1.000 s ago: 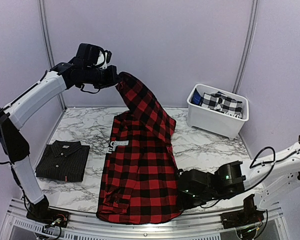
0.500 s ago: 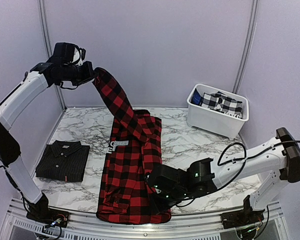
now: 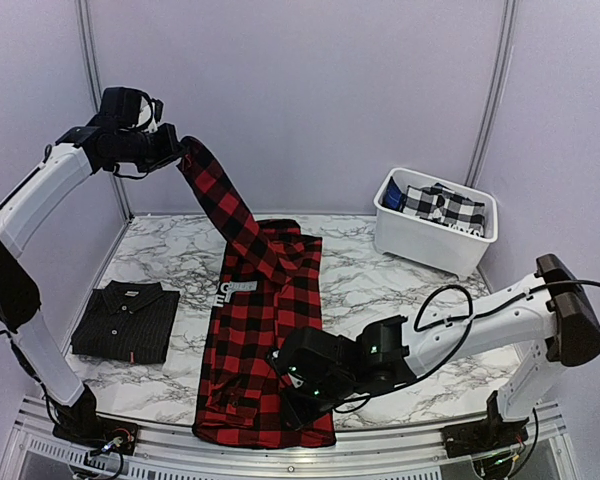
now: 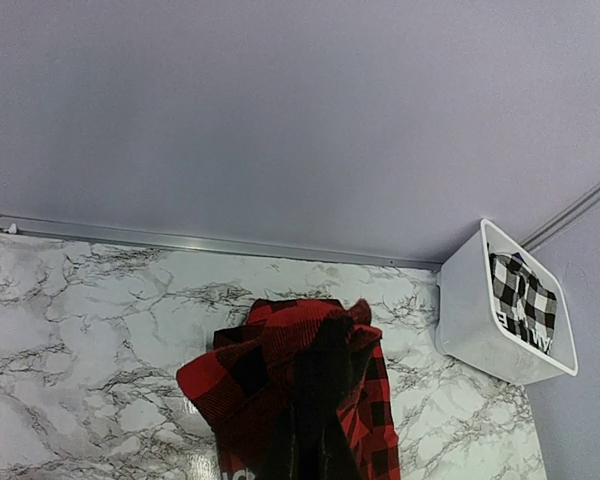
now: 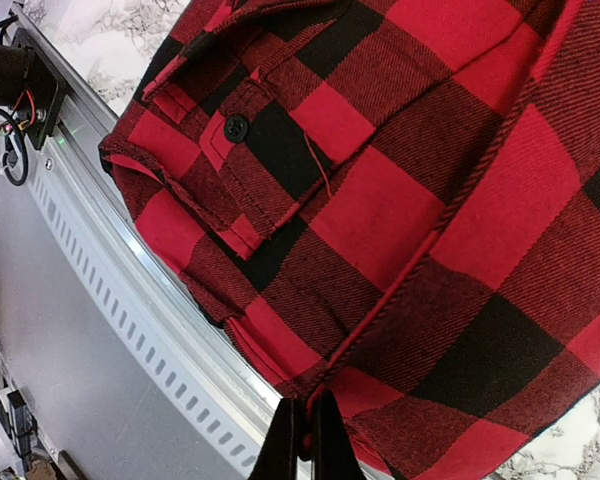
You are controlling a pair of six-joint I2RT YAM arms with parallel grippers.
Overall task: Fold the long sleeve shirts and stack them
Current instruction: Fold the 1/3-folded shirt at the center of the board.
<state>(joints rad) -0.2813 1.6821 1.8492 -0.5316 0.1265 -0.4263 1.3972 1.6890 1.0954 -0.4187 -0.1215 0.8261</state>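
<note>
Hanging below the left hand (image 3: 179, 149), the flannel shirt (image 3: 250, 330) is clamped there; the right hand (image 3: 288, 388) clamps its hem.

Your top camera looks down from high at 6 o'clock over the whole marble table (image 3: 380, 290). Your left wrist camera rides high, facing 12 o'clock, and shares the white bin (image 4: 470, 310) at 2 o'clock with the top view. Your right wrist camera sits close over the red flannel shirt (image 5: 400, 200) at 6 o'clock.
</note>
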